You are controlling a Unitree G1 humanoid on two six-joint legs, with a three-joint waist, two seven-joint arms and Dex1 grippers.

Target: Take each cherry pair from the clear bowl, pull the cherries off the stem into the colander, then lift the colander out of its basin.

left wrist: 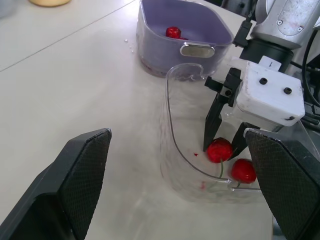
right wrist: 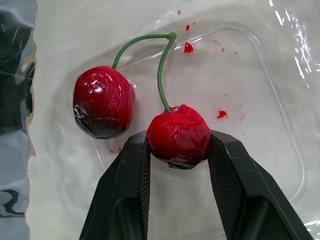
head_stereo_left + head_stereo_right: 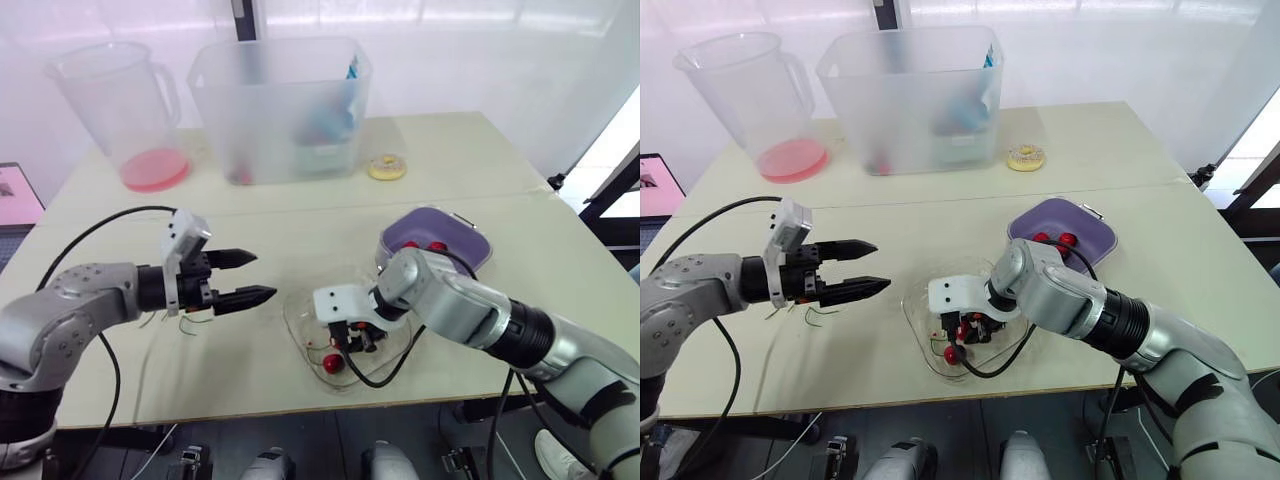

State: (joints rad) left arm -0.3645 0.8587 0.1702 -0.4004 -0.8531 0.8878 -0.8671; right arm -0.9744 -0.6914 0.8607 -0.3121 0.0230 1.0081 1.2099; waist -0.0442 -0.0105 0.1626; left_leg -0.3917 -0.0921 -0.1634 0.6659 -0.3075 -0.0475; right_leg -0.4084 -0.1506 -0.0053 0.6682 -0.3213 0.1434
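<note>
A cherry pair joined by a green stem (image 2: 162, 65) lies in the clear bowl (image 3: 300, 335) at the table's front. My right gripper (image 2: 177, 142) reaches down into the bowl and is shut on one cherry (image 2: 179, 135). The other cherry (image 2: 103, 101) rests on the bowl's floor beside it. To the left of the bowl my left gripper (image 3: 258, 276) hovers open, holding nothing, with its fingers pointing toward the bowl. The purple colander in its basin (image 3: 470, 245) stands just behind the bowl to the right, with red cherries (image 3: 1052, 238) inside.
Loose green stems (image 3: 805, 312) lie on the table under my left gripper. At the back stand a clear jug (image 3: 115, 100) with a pink base, a large translucent bin (image 3: 280, 105) and a yellow ring (image 3: 386, 167). The table's front edge is close in front of the bowl.
</note>
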